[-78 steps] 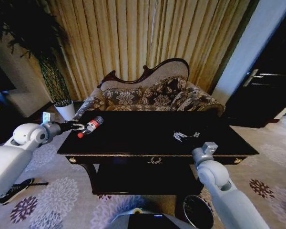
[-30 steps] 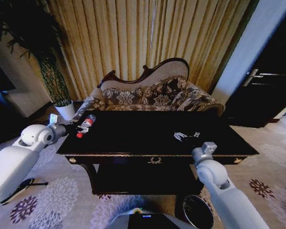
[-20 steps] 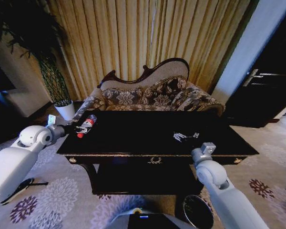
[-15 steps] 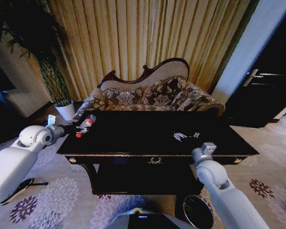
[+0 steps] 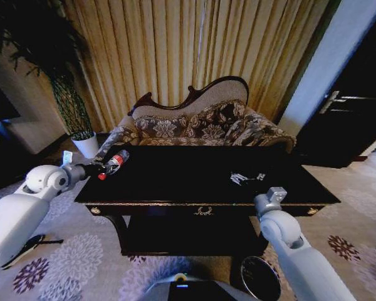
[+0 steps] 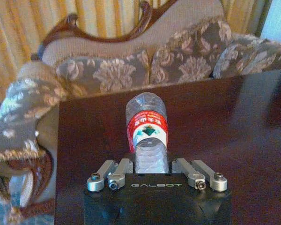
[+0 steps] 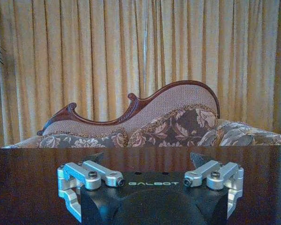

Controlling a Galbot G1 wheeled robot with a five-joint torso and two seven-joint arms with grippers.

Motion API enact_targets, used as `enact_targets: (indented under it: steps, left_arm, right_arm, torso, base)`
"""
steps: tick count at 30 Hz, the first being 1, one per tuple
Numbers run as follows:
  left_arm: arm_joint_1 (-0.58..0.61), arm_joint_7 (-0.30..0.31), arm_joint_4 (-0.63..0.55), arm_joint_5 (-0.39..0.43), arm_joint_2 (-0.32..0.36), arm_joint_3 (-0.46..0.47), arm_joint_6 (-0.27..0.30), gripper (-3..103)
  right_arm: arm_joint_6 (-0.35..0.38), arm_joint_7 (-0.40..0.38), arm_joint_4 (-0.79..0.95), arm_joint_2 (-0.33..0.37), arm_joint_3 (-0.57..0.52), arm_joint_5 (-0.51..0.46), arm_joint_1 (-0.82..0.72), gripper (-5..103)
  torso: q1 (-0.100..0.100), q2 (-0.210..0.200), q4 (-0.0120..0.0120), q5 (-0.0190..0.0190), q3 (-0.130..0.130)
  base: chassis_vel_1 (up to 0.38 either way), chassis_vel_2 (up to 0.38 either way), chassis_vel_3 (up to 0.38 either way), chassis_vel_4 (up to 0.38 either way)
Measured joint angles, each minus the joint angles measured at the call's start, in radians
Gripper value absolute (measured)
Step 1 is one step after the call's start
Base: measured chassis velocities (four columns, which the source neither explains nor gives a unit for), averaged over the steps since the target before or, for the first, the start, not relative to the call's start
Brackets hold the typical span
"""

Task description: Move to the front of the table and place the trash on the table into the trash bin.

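The left gripper [image 5: 99, 168] grasps the bottle [image 5: 114, 163] over the table's [image 5: 175, 182] left edge, its cap hidden in the wrist view. The right gripper [image 5: 276, 193] waits released at the front edge. The bin [image 5: 261, 278] is partly cut off below.

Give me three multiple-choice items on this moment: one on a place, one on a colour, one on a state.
1. Where is the bottle?
A. in the left gripper at the table's left end
B. inside the trash bin
C. on the sofa

2. What colour is the bottle's label?
A. blue
B. red
C. yellow

3. How is the right gripper?
A. shut on a scrap
B. shut on the bottle
C. open, holding nothing

Answers: 1 A, the left wrist view shows it between the fingers; 2 B, the band is red; 3 C, its fingers stand spread and bare.
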State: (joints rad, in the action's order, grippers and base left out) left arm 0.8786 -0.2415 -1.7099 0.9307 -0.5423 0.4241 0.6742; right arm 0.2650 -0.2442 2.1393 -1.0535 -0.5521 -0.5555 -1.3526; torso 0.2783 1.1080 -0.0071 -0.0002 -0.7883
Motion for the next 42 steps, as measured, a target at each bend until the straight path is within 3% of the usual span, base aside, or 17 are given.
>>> enact_targets:
  steps: [4, 7, 8, 10, 11, 12, 14, 15, 17, 21, 23, 25, 28, 29, 33, 37, 42]
  left_arm:
    - [0.013, -0.014, -0.014, -0.010, 0.002, 0.024, -0.038, 30]
    - [0.053, -0.005, -0.062, -0.027, -0.002, 0.081, -0.140, 30]
    - [0.053, -0.005, -0.062, -0.027, -0.002, 0.081, -0.140, 30]
    - [0.104, 0.028, -0.108, -0.048, -0.002, 0.116, -0.221, 30]
    - [0.141, 0.066, -0.139, -0.078, -0.003, 0.136, -0.290, 30]
    - [0.141, 0.066, -0.139, -0.078, -0.003, 0.136, -0.290, 30]
    - [0.195, 0.153, -0.201, -0.126, -0.012, 0.159, -0.403, 30]
    - [0.195, 0.153, -0.201, -0.126, -0.012, 0.159, -0.403, 30]
    - [0.220, 0.227, -0.275, -0.157, -0.027, 0.175, -0.484, 30]
    - [0.217, 0.276, -0.347, -0.185, -0.037, 0.172, -0.540, 30]
    - [0.213, 0.303, -0.412, -0.202, -0.031, 0.163, -0.582, 30]
    - [0.213, 0.306, -0.426, -0.204, -0.027, 0.162, -0.592, 30]
    - [0.218, 0.315, -0.503, -0.205, 0.001, 0.155, -0.658, 30]
    - [0.218, 0.315, -0.503, -0.205, 0.001, 0.155, -0.658, 30]
    - [0.217, 0.296, -0.538, -0.214, 0.026, 0.135, -0.715, 30]
    - [0.213, 0.272, -0.529, -0.230, 0.028, 0.126, -0.741, 30]
    - [0.129, 0.225, -0.423, -0.238, 0.025, 0.068, -0.785, 30]
  right_arm:
    - [0.000, -0.001, 0.007, 0.003, 0.000, -0.006, 0.003, 100]
    - [-0.002, -0.009, 0.020, 0.011, -0.001, -0.019, 0.008, 100]
    - [-0.002, -0.009, 0.020, 0.011, -0.001, -0.019, 0.008, 100]
    - [-0.007, -0.029, 0.035, 0.017, -0.001, -0.035, 0.008, 100]
    - [-0.008, -0.040, 0.056, 0.023, -0.005, -0.059, 0.006, 100]
    - [-0.008, -0.040, 0.056, 0.023, -0.005, -0.059, 0.006, 100]
    - [-0.002, -0.049, 0.105, 0.041, -0.016, -0.113, 0.005, 100]
    - [-0.002, -0.049, 0.105, 0.041, -0.016, -0.113, 0.005, 100]
    - [0.017, -0.050, 0.176, 0.068, -0.028, -0.193, 0.010, 100]
    - [0.025, -0.048, 0.229, 0.097, -0.025, -0.255, 0.016, 100]
    - [0.031, -0.045, 0.276, 0.132, -0.022, -0.347, 0.021, 100]
    - [0.032, -0.045, 0.285, 0.141, -0.022, -0.370, 0.024, 100]
    - [0.042, -0.044, 0.317, 0.185, -0.021, -0.514, 0.058, 100]
    - [0.042, -0.044, 0.317, 0.185, -0.021, -0.514, 0.058, 100]
    - [0.060, -0.041, 0.316, 0.205, 0.018, -0.659, 0.131, 100]
    - [0.069, -0.018, 0.286, 0.221, 0.050, -0.702, 0.188, 100]
    - [0.077, 0.064, 0.169, 0.277, 0.106, -0.779, 0.365, 100]
  torso:
    - [0.000, 0.000, 0.0000, 0.0000, 0.000]
    - [0.000, 0.000, -0.0002, 0.0002, 0.000]
    - [0.000, 0.000, -0.0002, 0.0002, 0.000]
    - [0.000, 0.000, 0.0000, 0.0002, 0.000]
    - [0.000, 0.000, 0.0001, 0.0003, 0.000]
    - [0.000, 0.000, 0.0001, 0.0003, 0.000]
    - [0.000, 0.000, 0.0003, 0.0000, 0.000]
    - [0.000, 0.000, 0.0003, 0.0000, 0.000]
    - [0.000, 0.000, 0.0001, 0.0000, 0.000]
    - [0.000, 0.000, -0.0001, 0.0003, 0.000]
    - [0.000, 0.000, -0.0003, 0.0002, 0.000]
    - [0.000, 0.000, -0.0003, 0.0003, 0.000]
    - [0.000, 0.000, 0.0000, 0.0002, 0.000]
    - [0.000, 0.000, 0.0000, 0.0002, 0.000]
    - [0.000, 0.000, -0.0001, 0.0004, 0.000]
    - [0.000, 0.000, 0.0001, 0.0002, 0.000]
    - [0.000, 0.000, 0.0000, 0.0000, 0.000]
  base:
    - [0.000, 0.000, 0.000, 0.000]
    - [0.000, 0.000, 0.000, 0.000]
    - [0.000, 0.000, 0.000, 0.000]
    - [0.000, 0.000, 0.000, 0.000]
    - [0.000, 0.000, 0.000, 0.000]
    - [0.000, 0.000, 0.000, 0.000]
    - [0.000, 0.000, 0.000, 0.000]
    - [0.000, 0.000, 0.000, 0.000]
    - [0.000, 0.000, 0.000, 0.000]
    - [0.000, 0.000, 0.000, 0.000]
    - [0.000, 0.000, 0.000, 0.000]
    - [0.000, 0.000, 0.000, 0.000]
    - [0.000, 0.000, 0.000, 0.000]
    - [0.000, 0.000, 0.000, 0.000]
    - [0.000, 0.000, 0.000, 0.000]
    - [0.000, 0.000, 0.000, 0.000]
    - [0.000, 0.000, 0.000, 0.000]
